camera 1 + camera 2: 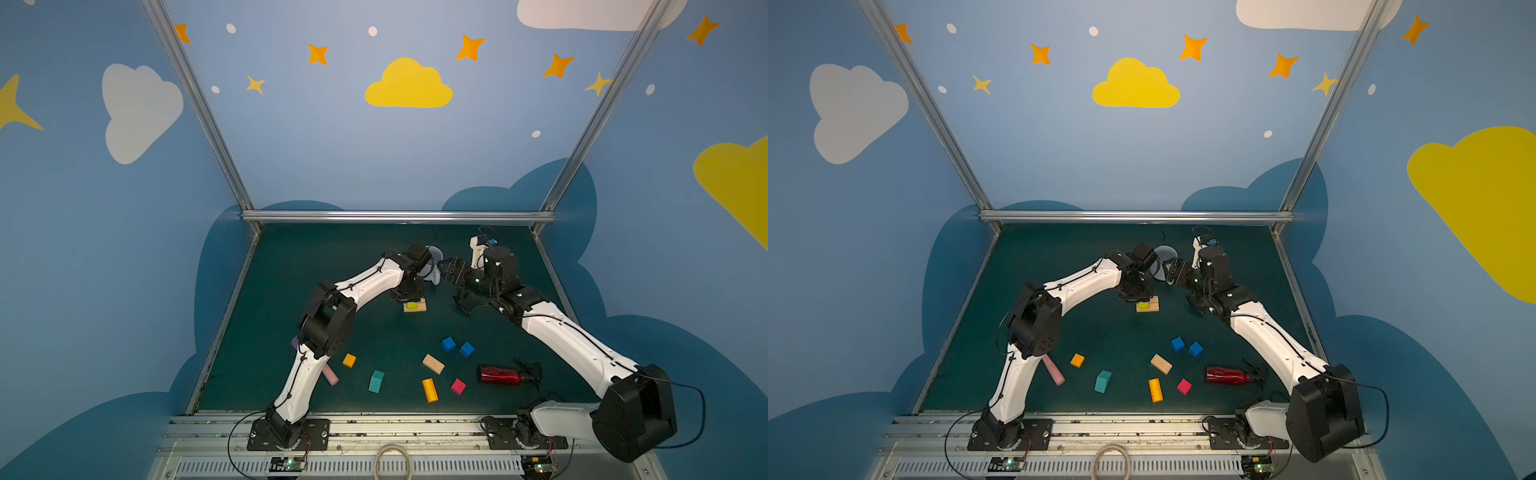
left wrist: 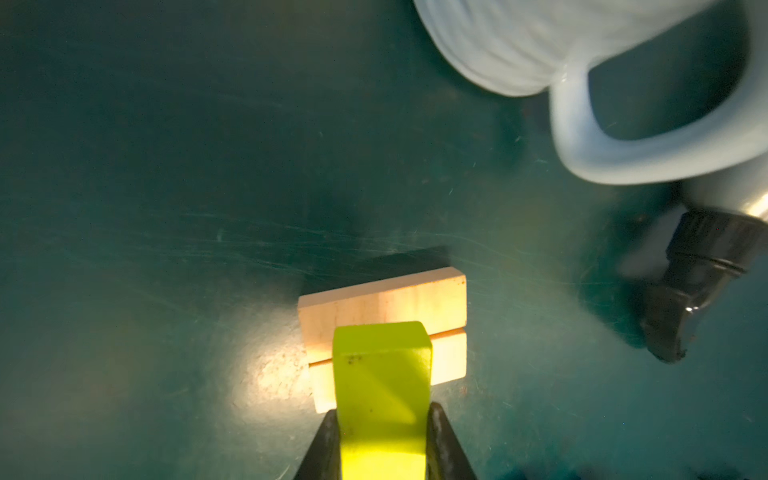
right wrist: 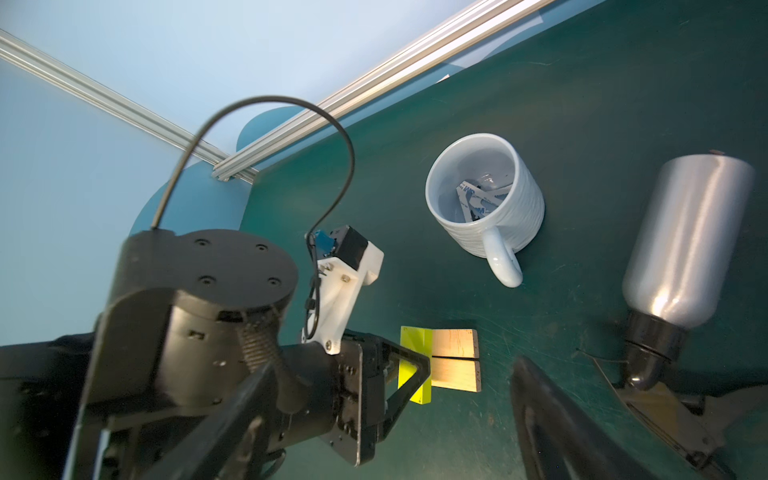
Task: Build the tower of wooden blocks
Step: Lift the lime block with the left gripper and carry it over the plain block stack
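Observation:
Two tan bars (image 1: 415,308) (image 2: 395,303) lie side by side on the green table, at the middle of its far half. My left gripper (image 1: 405,297) (image 2: 382,415) is shut on a yellow-green bar (image 2: 382,374) (image 3: 413,345) and holds it crosswise over them. Whether the bar touches them I cannot tell. My right gripper (image 1: 445,270) (image 1: 1169,268) hangs open and empty to their right, close to the white mug (image 3: 486,208). Loose nearer the front are two blue cubes (image 1: 448,344), a tan bar (image 1: 433,364), an orange bar (image 1: 430,390), a pink cube (image 1: 458,386), a teal piece (image 1: 376,381) and an orange cube (image 1: 349,360).
The mug (image 2: 582,83) stands just behind the tan bars. A silver bottle (image 3: 690,232) with a black cap lies to their right, under my right arm. A red bottle (image 1: 500,375) lies at the front right. A pink-handled spatula (image 1: 330,374) pokes out from under my left arm.

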You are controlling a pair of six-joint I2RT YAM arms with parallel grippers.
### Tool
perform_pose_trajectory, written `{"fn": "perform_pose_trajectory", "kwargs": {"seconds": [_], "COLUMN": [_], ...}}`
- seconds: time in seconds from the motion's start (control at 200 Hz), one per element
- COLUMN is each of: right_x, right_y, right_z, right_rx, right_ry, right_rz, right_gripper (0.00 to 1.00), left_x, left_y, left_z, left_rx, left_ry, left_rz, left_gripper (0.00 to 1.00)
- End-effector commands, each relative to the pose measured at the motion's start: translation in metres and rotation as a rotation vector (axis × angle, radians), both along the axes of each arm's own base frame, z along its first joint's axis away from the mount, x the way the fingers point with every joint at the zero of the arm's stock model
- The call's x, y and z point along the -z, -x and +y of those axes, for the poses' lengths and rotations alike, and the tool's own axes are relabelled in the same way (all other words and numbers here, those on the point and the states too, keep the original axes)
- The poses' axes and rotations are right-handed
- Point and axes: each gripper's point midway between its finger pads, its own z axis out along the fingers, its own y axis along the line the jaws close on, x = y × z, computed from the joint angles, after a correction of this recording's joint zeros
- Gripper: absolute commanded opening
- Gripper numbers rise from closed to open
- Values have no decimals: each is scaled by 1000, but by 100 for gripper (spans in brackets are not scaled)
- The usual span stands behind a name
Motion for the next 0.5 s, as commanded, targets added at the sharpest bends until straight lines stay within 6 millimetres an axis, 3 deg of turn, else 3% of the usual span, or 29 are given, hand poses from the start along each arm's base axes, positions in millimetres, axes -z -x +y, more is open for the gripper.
{"fn": "perform_pose_trajectory", "kwargs": {"seconds": [0.0, 0.496], "right_x": [-5, -3], "right_y": [2, 1], "right_z": [-4, -7], "right_rx": [7, 10], "right_ry": [-15, -21], "right_rz": [-16, -10], "right_gripper": [85, 85], "left_x": [-2, 10], "left_y": [2, 1], "left_z": [-1, 9], "left_rx": [2, -69], "left_ry": [-19, -95], "left_rz": [14, 27], "left_gripper": [21, 21]}}
